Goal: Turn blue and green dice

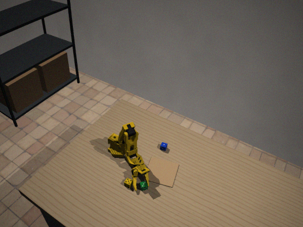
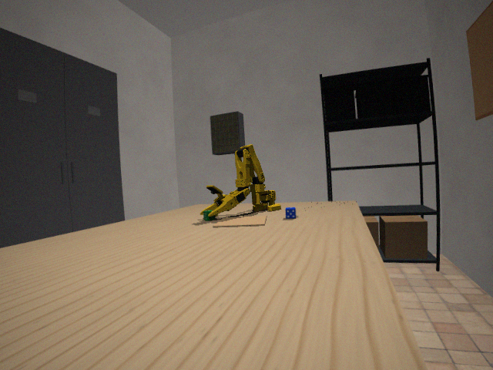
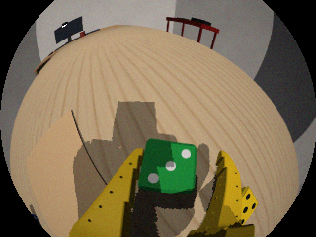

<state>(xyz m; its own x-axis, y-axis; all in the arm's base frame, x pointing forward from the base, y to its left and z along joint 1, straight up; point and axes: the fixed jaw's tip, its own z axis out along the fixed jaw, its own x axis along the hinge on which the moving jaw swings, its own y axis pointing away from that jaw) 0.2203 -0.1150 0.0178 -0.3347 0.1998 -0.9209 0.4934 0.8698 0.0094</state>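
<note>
The green die (image 1: 143, 186) (image 2: 207, 216) (image 3: 168, 166) sits on the table off the mat, its upper face showing 3 in the wrist view. My gripper (image 1: 141, 187) (image 2: 206, 213) (image 3: 181, 152) is open around it, low at the table; a gap shows between the die and the moving jaw. The blue die (image 1: 163, 146) (image 2: 290, 213) stands on the table beyond the mat, 1 on top. The yellow die (image 1: 128, 182) (image 3: 248, 205) lies just outside the moving jaw, 5 on top. The thin tan mat (image 1: 164, 170) (image 2: 243, 222) (image 3: 49, 168) lies flat and bears no die.
The wooden table (image 1: 220, 190) (image 2: 199, 298) (image 3: 197, 89) carries the arm's base. The arm reaches past one side of the mat, and its shadow falls over the mat's edge. A dark shelf (image 1: 46, 44) (image 2: 378, 163) stands beyond the table.
</note>
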